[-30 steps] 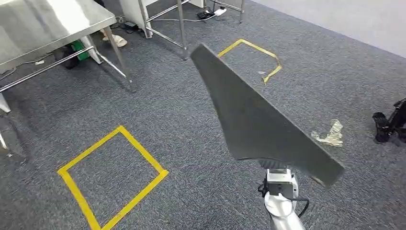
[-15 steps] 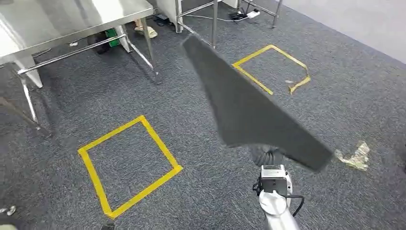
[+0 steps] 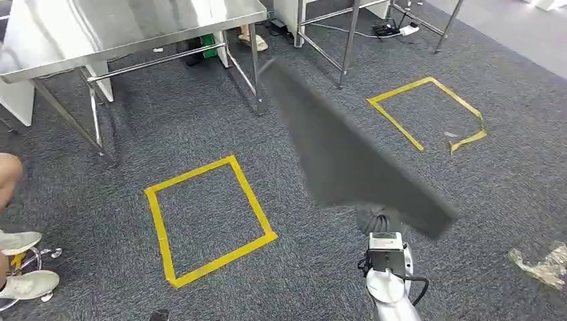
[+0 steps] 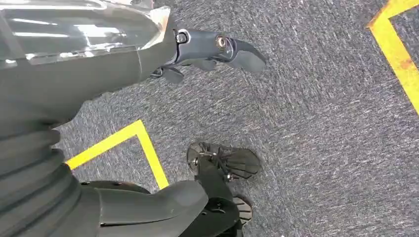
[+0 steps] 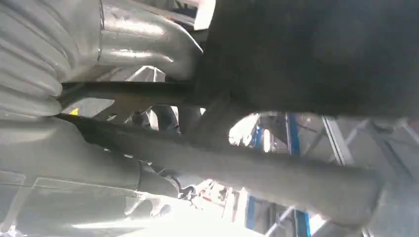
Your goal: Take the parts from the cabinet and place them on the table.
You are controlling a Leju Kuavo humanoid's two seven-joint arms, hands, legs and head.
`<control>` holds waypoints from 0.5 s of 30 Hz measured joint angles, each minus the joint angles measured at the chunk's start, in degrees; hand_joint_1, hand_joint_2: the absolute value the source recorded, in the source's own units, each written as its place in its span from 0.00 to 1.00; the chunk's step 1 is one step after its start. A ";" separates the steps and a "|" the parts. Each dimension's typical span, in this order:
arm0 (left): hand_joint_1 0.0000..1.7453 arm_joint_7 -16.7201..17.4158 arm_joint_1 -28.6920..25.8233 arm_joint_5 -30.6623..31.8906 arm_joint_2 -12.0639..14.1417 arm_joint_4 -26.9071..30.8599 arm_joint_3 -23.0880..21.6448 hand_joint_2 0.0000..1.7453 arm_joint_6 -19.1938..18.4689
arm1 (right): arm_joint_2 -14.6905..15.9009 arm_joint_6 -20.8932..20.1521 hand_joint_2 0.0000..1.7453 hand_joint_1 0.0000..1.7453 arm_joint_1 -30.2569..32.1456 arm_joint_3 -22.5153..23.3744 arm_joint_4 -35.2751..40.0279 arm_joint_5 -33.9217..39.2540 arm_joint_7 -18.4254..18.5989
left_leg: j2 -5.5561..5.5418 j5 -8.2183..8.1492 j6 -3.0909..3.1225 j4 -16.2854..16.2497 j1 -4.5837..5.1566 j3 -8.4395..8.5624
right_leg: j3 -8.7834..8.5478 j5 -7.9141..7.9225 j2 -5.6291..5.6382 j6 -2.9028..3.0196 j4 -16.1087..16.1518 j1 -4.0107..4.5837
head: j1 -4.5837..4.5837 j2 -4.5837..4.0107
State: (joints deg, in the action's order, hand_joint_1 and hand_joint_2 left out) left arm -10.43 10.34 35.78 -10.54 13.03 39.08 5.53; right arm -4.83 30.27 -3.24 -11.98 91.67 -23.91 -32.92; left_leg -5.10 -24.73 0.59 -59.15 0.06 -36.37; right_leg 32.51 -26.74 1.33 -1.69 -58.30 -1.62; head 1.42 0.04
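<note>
A large, flat dark grey part (image 3: pixel 348 154) stands tilted above the carpet in the head view, blurred by motion. My right hand grips its lower edge from beneath; the part hides the hand there, and only my silver right wrist (image 3: pixel 386 257) shows below it. In the right wrist view my right hand (image 5: pixel 148 123) is closed around the dark part (image 5: pixel 321 54), thumb on one face and fingers on the other. My left hand (image 4: pixel 99 98) hangs over the carpet with its fingers (image 4: pixel 217 47) spread and nothing in it. The steel table (image 3: pixel 127 27) stands at the far left.
Two yellow tape squares mark the grey carpet, one ahead on the left (image 3: pixel 207 221) and one at the far right (image 3: pixel 428 110). A second steel frame (image 3: pixel 348 40) stands behind. A person's shoes (image 3: pixel 17 261) are at the left edge. Crumpled plastic (image 3: pixel 541 264) lies at the right.
The whole picture has shifted right as the camera turned left; the steel table now shows more fully and a person's shoes have come into view. My right hand still holds the part.
</note>
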 joint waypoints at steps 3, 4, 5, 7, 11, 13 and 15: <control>0.00 0.02 0.34 0.07 -0.04 0.02 -0.15 1.00 -0.11 | -0.07 0.11 1.00 1.00 0.28 0.28 0.04 -0.11 -0.04 | 4.33 -6.63 -0.85 -12.46 -0.34 -6.22 | -0.12 -0.40 -2.22 1.14 0.00 0.30 | 0.26 0.00; 0.00 0.02 0.32 0.07 -0.04 0.02 -0.17 1.00 -0.13 | -0.07 0.15 1.00 1.00 0.35 0.31 0.04 -0.11 -0.04 | 4.47 -7.81 -1.06 -16.22 -0.49 -8.17 | -0.12 -0.45 -2.95 1.20 0.00 0.32 | 0.26 0.00; 0.00 0.04 0.27 0.07 -0.04 0.02 -0.18 1.00 -0.17 | -0.09 0.20 1.00 1.00 0.38 0.31 0.04 -0.13 -0.04 | 4.60 -7.68 -1.18 -17.56 -0.61 -8.94 | -0.15 -0.51 -3.63 1.16 0.00 0.32 | 0.28 0.00; 0.00 0.04 0.25 0.04 -0.04 0.02 -0.17 1.00 -0.04 | -0.24 0.06 1.00 1.00 0.30 0.31 0.02 -0.28 -0.02 | 5.10 -4.33 -1.27 -12.73 -0.81 -6.54 | -0.36 -0.65 -4.95 1.22 -0.02 0.31 | 0.28 0.00; 0.00 -0.33 0.50 -0.02 0.04 0.22 -0.24 1.00 1.23 | -0.57 -0.46 1.00 1.00 -0.33 0.11 -0.07 -1.09 0.09 | 9.17 -0.10 -0.25 0.14 -0.15 0.56 | -0.98 -1.56 -7.02 -0.05 -0.09 1.25 | 0.06 0.02; 0.00 -0.63 0.41 -0.02 -0.02 0.22 -0.24 1.00 1.64 | -0.72 -0.48 1.00 1.00 -0.72 0.09 -0.11 -1.33 0.59 | 7.87 -0.26 0.42 0.11 0.37 0.24 | -1.38 -1.63 -8.30 -0.54 0.15 1.09 | -0.04 0.00; 0.00 -0.63 0.25 0.00 -0.13 0.26 -0.41 1.00 1.66 | -0.87 -0.48 1.00 1.00 -1.00 0.15 -0.07 -1.42 0.92 | 6.43 0.30 1.36 1.05 -0.30 1.06 | -1.45 -2.35 -7.52 -1.35 -0.31 0.93 | -0.09 0.00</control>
State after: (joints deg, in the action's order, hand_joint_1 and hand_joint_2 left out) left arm -11.06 10.59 35.78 -10.67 13.29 38.67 7.19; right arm -5.70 29.79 -4.24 -11.82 91.60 -25.33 -32.00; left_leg 1.34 -24.42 1.94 -58.10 -0.24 -35.30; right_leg 31.06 -29.09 -6.19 -3.04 -58.61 -0.70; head 1.33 0.04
